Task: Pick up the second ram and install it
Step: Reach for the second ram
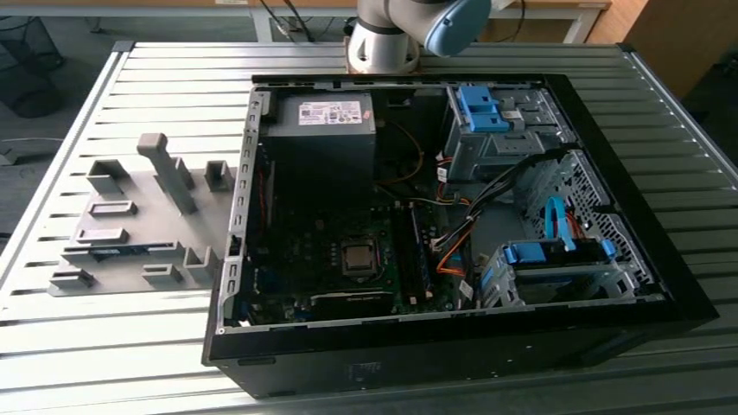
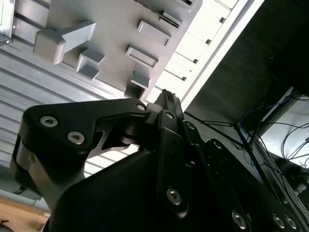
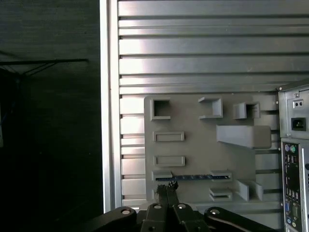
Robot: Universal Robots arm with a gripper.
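The second ram (image 3: 193,177) is a thin blue stick standing on edge in a slot of the grey holder plate (image 3: 193,145). In the exterior view the second ram (image 1: 121,251) sits near the front of the holder plate (image 1: 138,216), at that view's left beside the open computer case (image 1: 461,346). My gripper (image 3: 167,185) hangs well above the plate with its two black fingers pressed together and nothing between them. It lines up near one end of the stick. In the second wrist view the gripper (image 2: 167,94) points toward the plate (image 2: 120,29).
The case (image 1: 265,216) lies on its side on a slatted metal table (image 1: 150,78). Inside are the motherboard with a CPU socket (image 1: 359,257), long memory slots (image 1: 417,251), a power supply (image 1: 328,117), orange cables and blue drive cages (image 1: 554,255). The arm's base (image 1: 392,35) stands behind the case.
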